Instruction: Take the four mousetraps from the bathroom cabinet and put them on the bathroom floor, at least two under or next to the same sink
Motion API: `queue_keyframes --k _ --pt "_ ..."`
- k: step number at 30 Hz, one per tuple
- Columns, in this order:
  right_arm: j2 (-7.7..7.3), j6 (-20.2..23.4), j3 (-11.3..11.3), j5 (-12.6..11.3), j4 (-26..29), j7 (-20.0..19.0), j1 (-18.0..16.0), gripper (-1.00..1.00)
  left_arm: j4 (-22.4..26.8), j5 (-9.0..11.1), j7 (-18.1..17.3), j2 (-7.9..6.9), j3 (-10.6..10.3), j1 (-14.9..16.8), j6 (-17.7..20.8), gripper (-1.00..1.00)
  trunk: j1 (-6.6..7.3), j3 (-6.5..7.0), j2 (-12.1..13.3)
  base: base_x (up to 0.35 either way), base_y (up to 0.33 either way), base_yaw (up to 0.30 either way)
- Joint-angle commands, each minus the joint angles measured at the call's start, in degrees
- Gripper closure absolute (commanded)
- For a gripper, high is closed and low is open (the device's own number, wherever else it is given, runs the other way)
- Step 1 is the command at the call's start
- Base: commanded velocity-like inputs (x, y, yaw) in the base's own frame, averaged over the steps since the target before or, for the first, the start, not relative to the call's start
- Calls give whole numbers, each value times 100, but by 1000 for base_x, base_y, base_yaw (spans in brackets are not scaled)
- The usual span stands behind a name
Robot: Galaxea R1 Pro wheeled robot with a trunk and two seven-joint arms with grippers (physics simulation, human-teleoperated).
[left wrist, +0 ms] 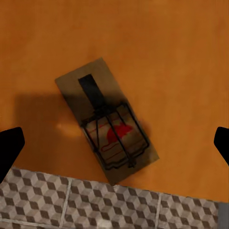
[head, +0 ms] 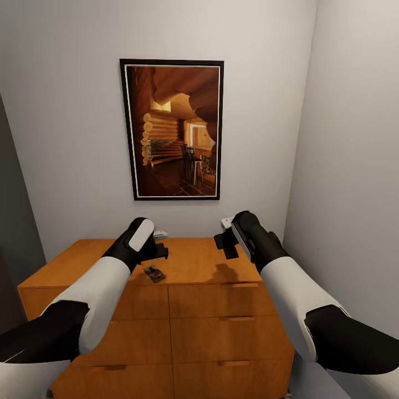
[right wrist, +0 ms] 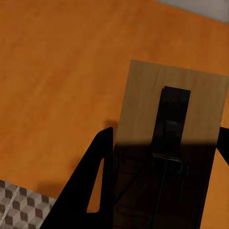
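Cabinet (head: 210, 266) top: mousetrap (left wrist: 107, 121) lies diagonal under spread left end effector (left wrist: 114, 143).

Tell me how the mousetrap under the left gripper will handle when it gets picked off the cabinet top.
The mousetrap is a thin flat board, so it probably stays stiff and feels light. Lying flush on the cabinet, it offers only low edges and may slide rather than lift. Its wire parts look delicate; the left gripper, jaws wide, should likely close on the wood.
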State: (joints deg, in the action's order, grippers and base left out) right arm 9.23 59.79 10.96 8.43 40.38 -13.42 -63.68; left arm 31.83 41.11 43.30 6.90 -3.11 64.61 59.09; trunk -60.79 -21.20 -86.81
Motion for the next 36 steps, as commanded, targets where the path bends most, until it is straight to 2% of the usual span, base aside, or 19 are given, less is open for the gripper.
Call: queue_keyframes --k 1,4,9,36 --pt "0 21 3 53 5 -64 -4 100 15 71 56 -29 -24 8 8 -100 0 -8 -4 0 0 0" --pt "0 21 3 53 5 -64 -4 100 41 74 56 -113 -23 55 7 -100 0 -8 -4 0 0 0" --pt "0 21 3 53 5 -64 -4 100 76 67 56 -164 -23 99 1 -100 0 -8 -4 0 0 0" --pt "0 21 3 62 -148 -64 -4 100 60 6 56 -115 -61 115 -19 -100 0 -8 -4 25 0 0"
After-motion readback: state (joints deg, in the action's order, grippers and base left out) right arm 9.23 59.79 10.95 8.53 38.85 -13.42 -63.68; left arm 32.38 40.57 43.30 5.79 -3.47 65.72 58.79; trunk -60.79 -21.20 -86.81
